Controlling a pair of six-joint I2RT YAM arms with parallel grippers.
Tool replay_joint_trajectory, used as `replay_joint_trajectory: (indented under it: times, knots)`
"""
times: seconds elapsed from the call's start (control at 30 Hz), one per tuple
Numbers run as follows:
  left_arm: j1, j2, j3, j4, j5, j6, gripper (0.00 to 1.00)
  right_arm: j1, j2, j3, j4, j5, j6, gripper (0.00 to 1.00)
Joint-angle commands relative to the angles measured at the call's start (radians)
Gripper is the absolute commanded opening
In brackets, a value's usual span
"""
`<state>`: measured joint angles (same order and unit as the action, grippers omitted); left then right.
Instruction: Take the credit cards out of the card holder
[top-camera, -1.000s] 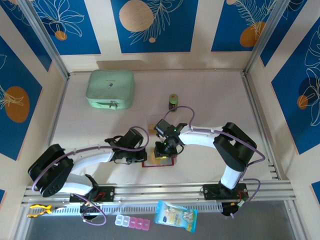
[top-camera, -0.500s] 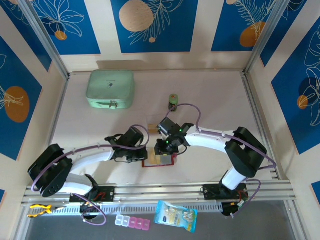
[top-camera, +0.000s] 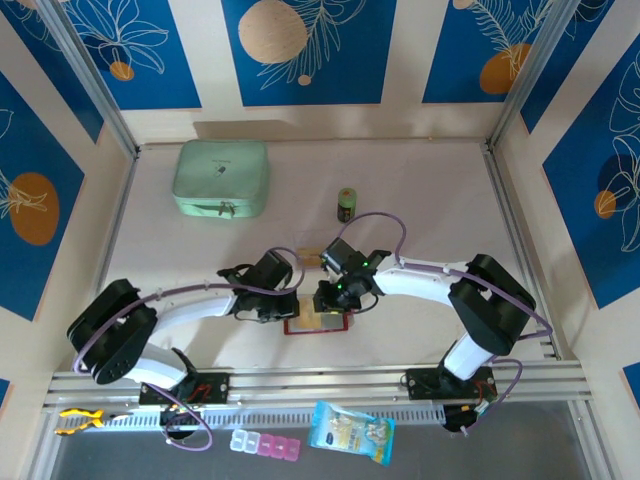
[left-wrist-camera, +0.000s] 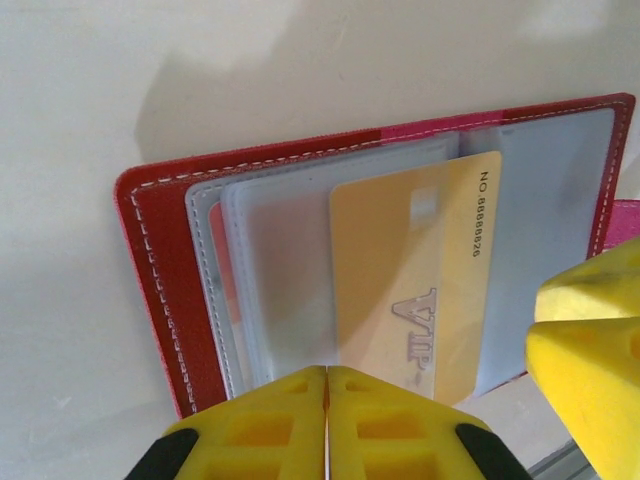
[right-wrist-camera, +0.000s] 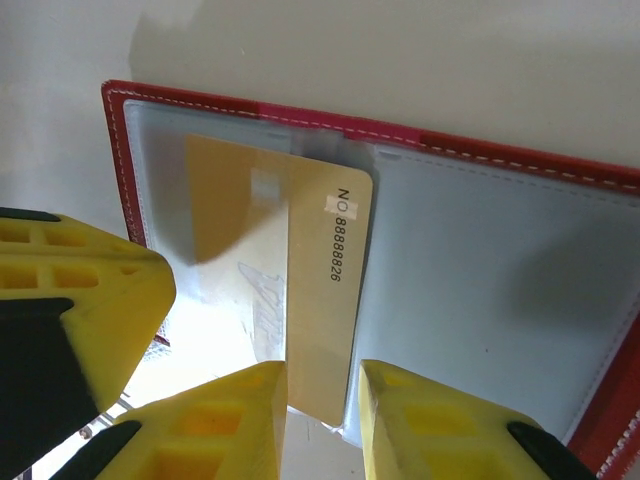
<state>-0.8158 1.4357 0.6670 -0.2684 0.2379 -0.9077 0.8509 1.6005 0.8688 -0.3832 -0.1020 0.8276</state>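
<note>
In the top view I see the card holder (top-camera: 317, 322) lying open on the surface (top-camera: 430, 200), low in the centre of the frame. At its left edge the left tool (top-camera: 291, 310) has its fingers pressed together on the plastic sleeves. In the right wrist view the right tool (right-wrist-camera: 322, 405) stands narrow around the lower edge of a tan-orange credit card (right-wrist-camera: 300, 300), which sticks partly out of its sleeve.

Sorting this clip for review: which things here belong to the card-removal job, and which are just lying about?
Job:
- red card holder, lying open
- gold VIP card, between the right tool fingers
- left tool, shut

Lying about:
- mint-green zip case
- small green jar
- pill organiser
- blue snack packet
</note>
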Motion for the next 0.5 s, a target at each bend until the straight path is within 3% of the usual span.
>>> replay_joint_trajectory:
  times: [0.0, 0.47]
  knots:
    - [-0.008, 0.02, 0.028, 0.014, 0.024, 0.02, 0.08, -0.006, -0.006, -0.017, 0.011, -0.03, 0.018, 0.26]
    - [-0.01, 0.047, 0.043, 0.008, 0.028, 0.029, 0.08, -0.013, 0.028, -0.028, 0.038, -0.039, 0.018, 0.26]
